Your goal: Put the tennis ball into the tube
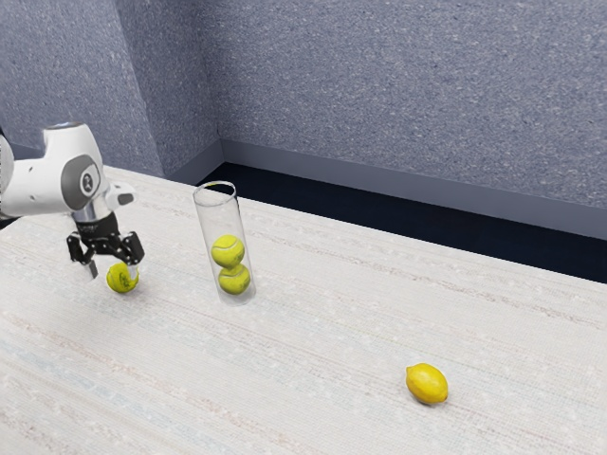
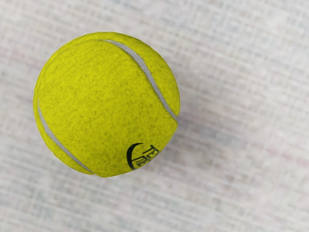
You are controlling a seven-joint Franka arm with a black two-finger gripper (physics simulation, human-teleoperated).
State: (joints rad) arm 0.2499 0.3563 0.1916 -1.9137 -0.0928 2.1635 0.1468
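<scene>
So the gripper (image 1: 112, 272) is right over the loose tennis ball (image 1: 119, 281), jaws wide apart (clear tube (image 1: 219, 217) nearby's got two balls (image 1: 228, 251) inside).

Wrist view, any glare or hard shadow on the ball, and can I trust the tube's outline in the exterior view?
Wrist view: no glare on the tennis ball, just soft shading on the tabletop beside it. Exterior view: the clear tube has a readable rim, but its walls are faint against the pale tabletop.
</scene>
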